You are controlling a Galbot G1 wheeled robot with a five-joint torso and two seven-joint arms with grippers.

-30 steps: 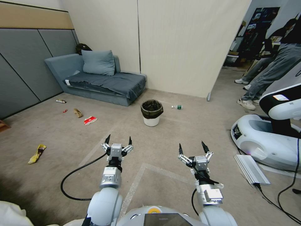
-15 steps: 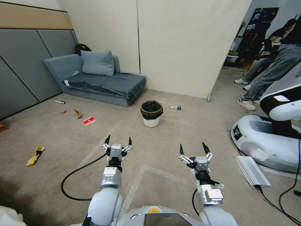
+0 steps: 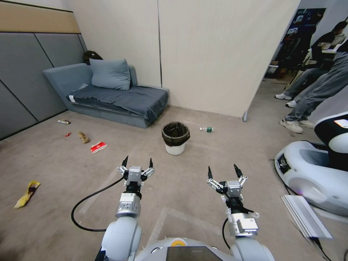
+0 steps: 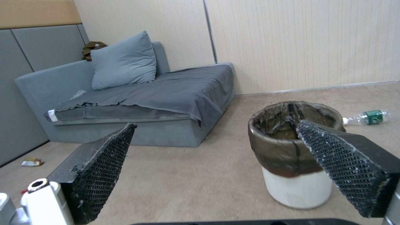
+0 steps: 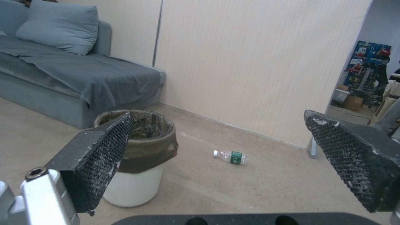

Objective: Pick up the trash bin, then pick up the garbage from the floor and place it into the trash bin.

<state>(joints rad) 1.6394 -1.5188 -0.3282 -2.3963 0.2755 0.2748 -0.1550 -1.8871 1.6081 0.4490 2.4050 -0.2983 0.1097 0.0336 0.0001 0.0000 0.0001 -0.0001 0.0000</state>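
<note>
The trash bin (image 3: 175, 138), a small white bucket with a dark bag over its rim, stands upright on the carpet ahead, also seen as the bin (image 4: 293, 156) and the bin (image 5: 137, 159) from the wrists. Garbage lies scattered: a yellow wrapper (image 3: 26, 194) at the left, a red-and-white carton (image 3: 98, 147), a tan paper bag (image 3: 84, 137), a small red scrap (image 3: 67, 134), another wrapper (image 3: 63, 121) near the sofa, and a clear green-labelled bottle (image 3: 207, 129) right of the bin. My left gripper (image 3: 137, 163) and right gripper (image 3: 223, 172) hang open and empty, well short of the bin.
A grey sofa (image 3: 108, 94) with a cushion sits against the left wall behind the bin. A beige partition (image 3: 217, 54) ends in a doorway with people's legs at the right. Another white robot base (image 3: 315, 174) and a flat metal panel (image 3: 306, 217) lie at the right.
The whole view has shifted: the bin and litter sit a little lower and nearer and the scene has slid, so the camera has moved. Both grippers hold the same open pose.
</note>
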